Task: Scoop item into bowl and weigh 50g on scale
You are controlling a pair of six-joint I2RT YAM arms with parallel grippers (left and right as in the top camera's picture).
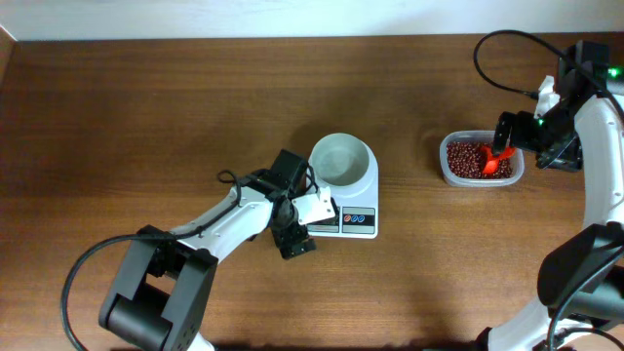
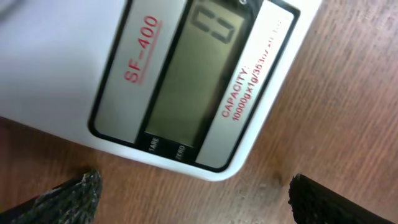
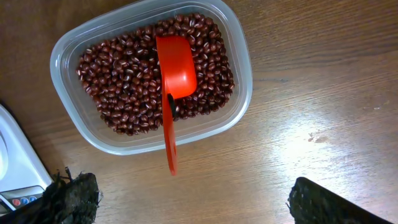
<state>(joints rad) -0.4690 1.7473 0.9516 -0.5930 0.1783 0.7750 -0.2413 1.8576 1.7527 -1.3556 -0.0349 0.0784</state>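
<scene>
Beans (image 3: 124, 81), far too many to count, small, oval and dark red-brown, fill one clear plastic tub (image 3: 244, 74) with rounded corners. It stands on the wooden table (image 1: 146, 97) to the right of the scale (image 2: 56, 68), apart from it. One red plastic scoop (image 3: 177, 71) lies on the beans, its cup in the tub and its thin handle sticking out over the rim. One round, smooth white bowl (image 1: 341, 158) sits on the one white scale. Three buttons (image 1: 359, 217), two blue and one red, sit beside the grey display (image 2: 186, 81), which shows a single "0". Red lettering reads "SF-400" and "CAPACITY: 10000g"; the rest is blurred. A small label under the display reads "TARE"; the one next to it is too small to be sure of.

Left gripper (image 2: 199, 202) is low over the wood by the display end of the scale, fingers spread wide, clamped on nothing. Right gripper (image 3: 199, 199) hangs above the tub, fingers likewise wide apart.
</scene>
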